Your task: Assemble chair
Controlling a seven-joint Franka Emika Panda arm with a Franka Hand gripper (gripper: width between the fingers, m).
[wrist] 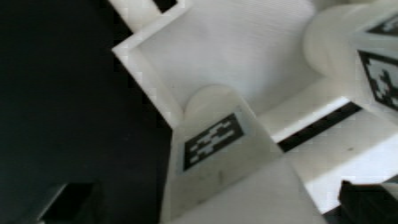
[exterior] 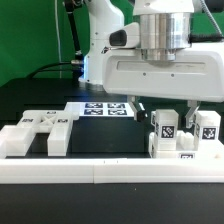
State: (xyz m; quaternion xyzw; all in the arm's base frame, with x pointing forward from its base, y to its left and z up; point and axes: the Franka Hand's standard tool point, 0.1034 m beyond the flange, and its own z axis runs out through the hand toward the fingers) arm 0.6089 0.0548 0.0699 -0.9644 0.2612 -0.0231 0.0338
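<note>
The arm (exterior: 150,30) runs off the exterior view's top edge. The fingertips of the pincer (exterior: 165,112) are in plain view and open, the left one clear of the white parts (exterior: 165,133), but whether the right one touches one cannot be told. The end of the marker board (exterior: 100,108) on the exterior view's right seems to slip behind a finger. In the wrist view the tagged part (wrist: 214,140) is blurred, a second tag (wrist: 379,75) is cut by the edge, and the fingers (wrist: 63,203) show only as dark slivers.

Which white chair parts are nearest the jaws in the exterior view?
The upright tagged pair on the exterior view's right, directly beneath the jaws; the other parts lie low at that view's left.
</note>
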